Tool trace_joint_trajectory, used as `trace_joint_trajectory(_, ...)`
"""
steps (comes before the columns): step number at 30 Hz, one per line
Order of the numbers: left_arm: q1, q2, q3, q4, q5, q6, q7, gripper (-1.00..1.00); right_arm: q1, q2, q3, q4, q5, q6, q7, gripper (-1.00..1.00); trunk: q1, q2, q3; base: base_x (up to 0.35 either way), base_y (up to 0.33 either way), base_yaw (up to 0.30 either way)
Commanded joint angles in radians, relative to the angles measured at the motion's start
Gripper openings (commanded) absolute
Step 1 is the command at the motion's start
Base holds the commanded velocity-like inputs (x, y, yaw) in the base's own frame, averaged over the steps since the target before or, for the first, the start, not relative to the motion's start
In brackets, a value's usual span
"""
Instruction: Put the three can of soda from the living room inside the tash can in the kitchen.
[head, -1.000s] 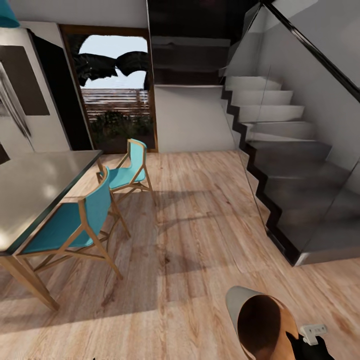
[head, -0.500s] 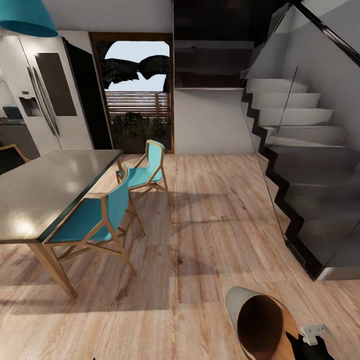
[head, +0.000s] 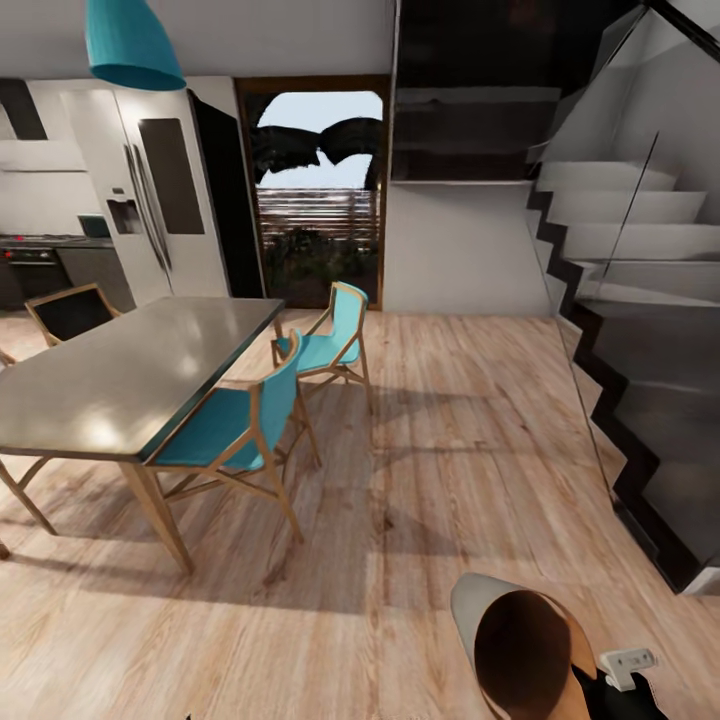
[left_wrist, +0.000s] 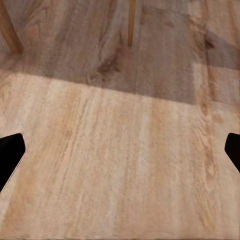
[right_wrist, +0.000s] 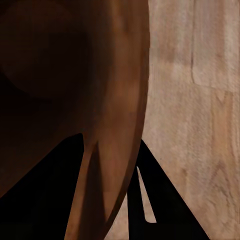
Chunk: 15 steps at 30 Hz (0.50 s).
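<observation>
From my head camera I look across a light wood plank floor (head: 440, 440) toward a dining table (head: 120, 385) with a grey top, two turquoise chairs (head: 245, 425) tucked along its right side and a teal lamp (head: 128, 45) hanging above it. Beyond the table stand a pale refrigerator (head: 160, 200) and the grey cabinets of the kitchen (head: 40, 260); a doorway (head: 318, 190) opens to the outdoors, and a dark staircase (head: 630, 330) climbs on my right. Low at my right side the tash can (head: 520, 645) tips toward me, copper-brown inside and pale outside, carried at my right gripper (head: 620, 672), whose pale fitting sits by the rim. From my left wrist, my left gripper (left_wrist: 120, 152) hangs over bare planks, its two dark fingertips (left_wrist: 10, 152) set wide apart with nothing between them; table or chair legs (left_wrist: 131, 22) stand farther on. From my right wrist, the bin's glossy brown wall (right_wrist: 115, 100) passes between my two dark fingers (right_wrist: 165, 210), one inside the mouth and one outside, clamped on the rim.
</observation>
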Motion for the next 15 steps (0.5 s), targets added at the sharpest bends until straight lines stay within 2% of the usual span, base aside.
trace_joint_trajectory(1, 0.000, 0.000, 0.000, 0.000, 0.000, 0.000, 0.000, 1.00, -0.001, 0.000, -0.004, -0.002, -0.005, 0.000, 0.001, -1.00, 0.000, 0.000, 0.001, -0.217, 0.146, 0.228)
trace_joint_trajectory(15, 0.000, 0.000, 0.000, 0.000, 0.001, -0.001, -0.001, 1.00, -0.001, 0.000, -0.004, -0.002, -0.005, 0.000, 0.001, -1.00, 0.000, 0.000, 0.012, -0.257, 0.183, 0.228)
